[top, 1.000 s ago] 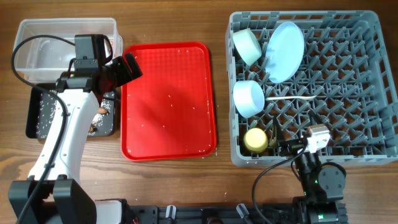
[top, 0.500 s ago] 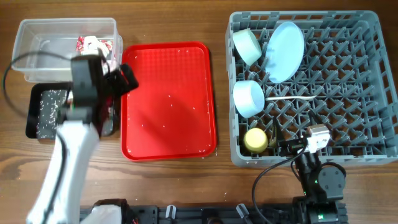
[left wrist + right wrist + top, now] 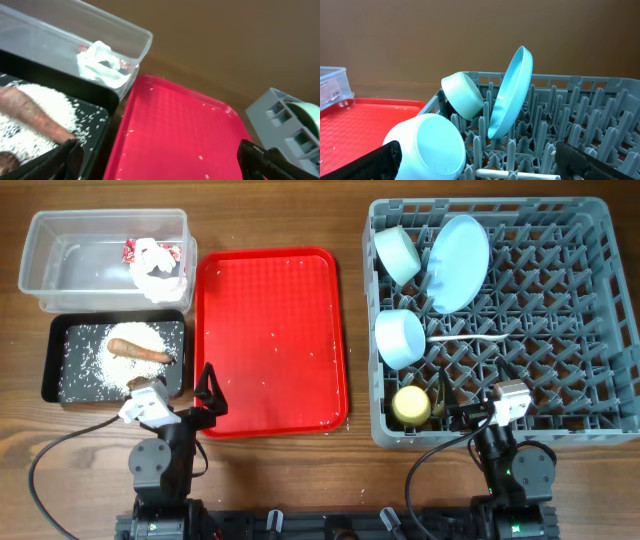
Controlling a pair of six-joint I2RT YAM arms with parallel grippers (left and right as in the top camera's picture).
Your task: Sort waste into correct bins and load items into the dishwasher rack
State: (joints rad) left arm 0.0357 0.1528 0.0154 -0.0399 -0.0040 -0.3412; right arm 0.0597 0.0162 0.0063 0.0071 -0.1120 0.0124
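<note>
The clear tub (image 3: 60,265) holds the red-and-white wrapper (image 3: 130,250) and the tissue (image 3: 155,268). The black tub (image 3: 50,370) holds rice (image 3: 95,355) and the carrot-like stick (image 3: 140,350). The grey rack (image 3: 600,330) holds the blue plate (image 3: 460,260), mint bowl (image 3: 397,252), blue bowl (image 3: 400,338), yellow cup (image 3: 410,405) and white spoon (image 3: 470,338). My left gripper (image 3: 190,405) is open and empty at the table's front, between the black tub and the red tray (image 3: 270,340). My right gripper (image 3: 468,412) is open and empty at the rack's front edge.
The left wrist view shows the tissue (image 3: 100,62), the stick (image 3: 35,117) and the red tray (image 3: 180,130) with a few rice grains. The right wrist view shows the blue bowl (image 3: 430,145), plate (image 3: 512,90) and spoon (image 3: 520,174) close ahead.
My left arm has pulled back from over the two tubs to the table's front edge, uncovering the tubs. The right arm has not moved.
</note>
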